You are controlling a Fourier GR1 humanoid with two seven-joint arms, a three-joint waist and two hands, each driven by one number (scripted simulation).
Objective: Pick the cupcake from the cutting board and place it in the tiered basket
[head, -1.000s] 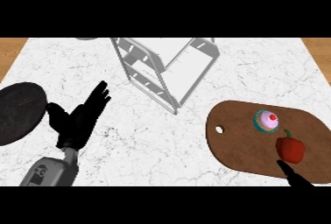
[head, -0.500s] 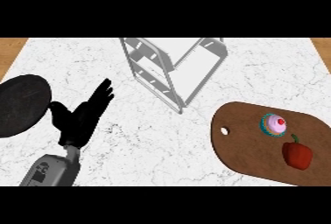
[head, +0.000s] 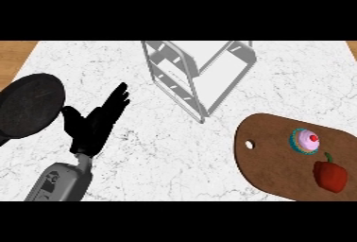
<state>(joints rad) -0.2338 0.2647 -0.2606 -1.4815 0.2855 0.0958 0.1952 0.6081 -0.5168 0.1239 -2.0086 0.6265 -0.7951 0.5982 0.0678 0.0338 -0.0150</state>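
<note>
A small cupcake with pink frosting, a red cherry and a teal wrapper (head: 306,141) sits on the brown oval wooden cutting board (head: 272,165) at lower right, just above a red bell pepper (head: 330,175). The grey wire tiered basket (head: 199,75) stands at top centre on the white marble counter (head: 153,156). The black left hand (head: 94,124) rests at left, fingers straight, beside a black round pan (head: 28,106).

One cupcake (head: 307,141), one red bell pepper (head: 330,175), one wooden cutting board (head: 272,165), one wire tiered basket (head: 199,75), one black pan (head: 28,106), one hand (head: 94,125).

Matt wood cutting board (head: 268,165), metal wire basket (head: 199,71), marble-look counter (head: 153,156)
</note>
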